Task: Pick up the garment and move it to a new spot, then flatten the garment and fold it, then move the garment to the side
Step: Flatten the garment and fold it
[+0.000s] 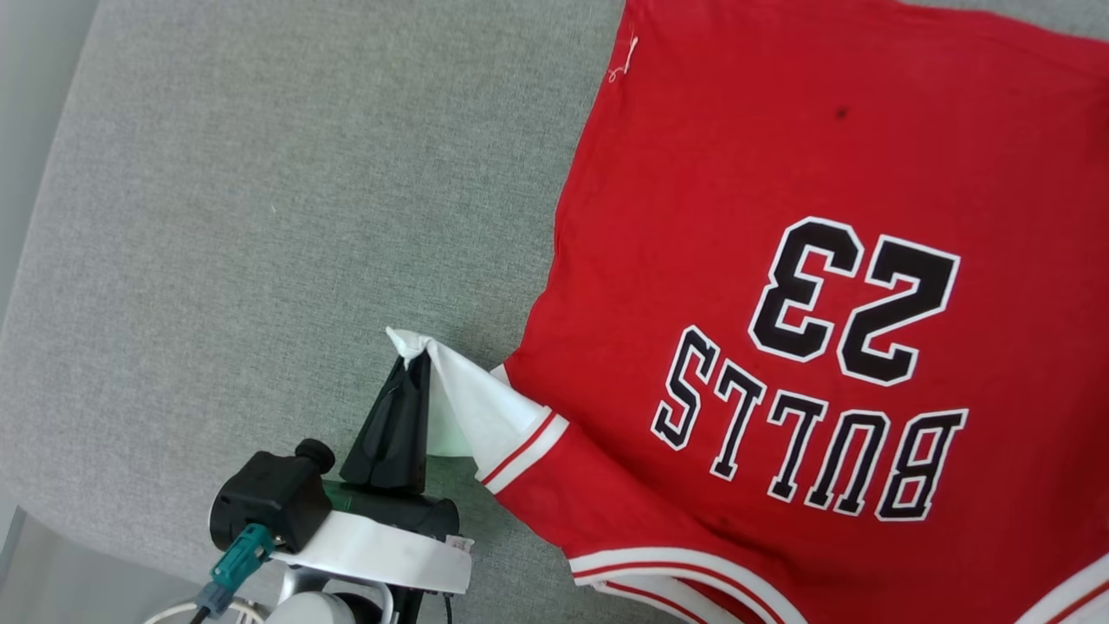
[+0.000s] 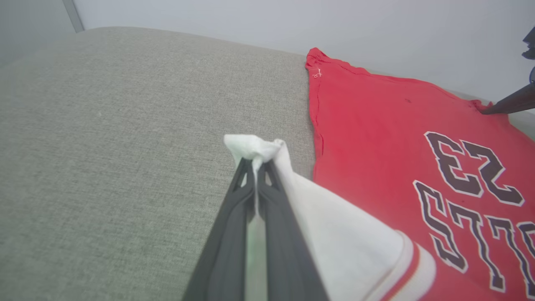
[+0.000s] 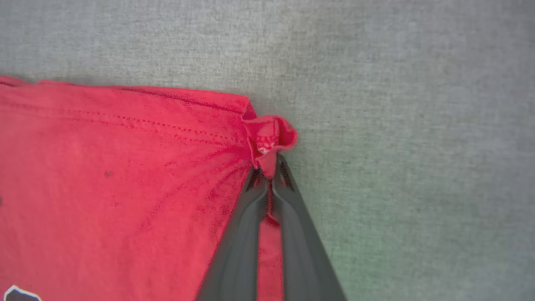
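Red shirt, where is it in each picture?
Head view: garment covers the right half, print upside down.
Left wrist view: right side, white sleeve pinched in the left gripper.
Right wrist view: lower left, corner pinched in the right gripper.
Shared landmark: small dark speck on the red cloth.

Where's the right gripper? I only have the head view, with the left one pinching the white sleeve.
Observer: Right wrist view: the right gripper is shut on a bunched red hem corner of the garment.
Operator: Which corner?
Observer: In the left wrist view its dark fingers reach the far hem corner on the robot's right, opposite the white thread.
Operator: Is it straining?
Observer: Creases fan out from the pinch; the cloth around lies on the grey upholstery.
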{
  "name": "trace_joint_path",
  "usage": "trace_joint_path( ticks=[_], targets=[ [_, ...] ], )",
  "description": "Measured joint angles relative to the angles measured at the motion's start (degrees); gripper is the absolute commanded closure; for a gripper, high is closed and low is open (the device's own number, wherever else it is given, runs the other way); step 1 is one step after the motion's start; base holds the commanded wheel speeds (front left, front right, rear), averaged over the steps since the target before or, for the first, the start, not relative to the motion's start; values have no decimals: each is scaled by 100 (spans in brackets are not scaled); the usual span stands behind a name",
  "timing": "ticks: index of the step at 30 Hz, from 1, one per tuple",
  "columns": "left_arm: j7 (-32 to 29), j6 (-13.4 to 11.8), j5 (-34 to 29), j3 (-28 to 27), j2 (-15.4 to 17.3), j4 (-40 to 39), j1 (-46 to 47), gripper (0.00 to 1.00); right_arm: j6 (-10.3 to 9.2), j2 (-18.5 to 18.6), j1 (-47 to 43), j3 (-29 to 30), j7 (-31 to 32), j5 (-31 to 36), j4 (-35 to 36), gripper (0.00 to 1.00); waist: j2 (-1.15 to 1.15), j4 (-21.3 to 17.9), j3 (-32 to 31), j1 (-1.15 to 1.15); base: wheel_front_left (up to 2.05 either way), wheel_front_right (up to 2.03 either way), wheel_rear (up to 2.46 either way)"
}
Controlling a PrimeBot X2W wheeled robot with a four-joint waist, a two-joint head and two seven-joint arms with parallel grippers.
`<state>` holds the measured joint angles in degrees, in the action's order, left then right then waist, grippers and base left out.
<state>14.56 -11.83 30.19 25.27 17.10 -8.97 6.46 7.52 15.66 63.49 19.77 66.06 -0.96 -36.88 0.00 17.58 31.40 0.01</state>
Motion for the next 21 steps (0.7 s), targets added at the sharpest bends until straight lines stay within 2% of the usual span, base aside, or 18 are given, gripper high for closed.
trace_joint_path(
  ticks=[4, 11, 17, 21],
  targets=[
    [8, -14, 30, -52, 23, 58, -15, 100, 0, 135, -134, -464, -48, -137, 120, 100, 0, -52, -220, 0, 0, 0, 0],
    [-91, -107, 130, -153, 172, 140, -294, 100, 0, 770, -560, -1433, 4, -766, 691, 100, 0, -220, -864, 0, 0, 0, 0],
    [-229, -258, 212, -277, 361, 121, -664, 100, 0, 1443, -1659, -1947, 196, -1346, 1472, 100, 0, -483, -1517, -1, 0, 0, 0],
    [-288, -393, 302, -425, 500, 65, -990, 100, 0, 1672, -2650, -1884, 327, -1734, 2049, 100, 0, -805, -1869, -2, 0, 0, 0]
  ],
)
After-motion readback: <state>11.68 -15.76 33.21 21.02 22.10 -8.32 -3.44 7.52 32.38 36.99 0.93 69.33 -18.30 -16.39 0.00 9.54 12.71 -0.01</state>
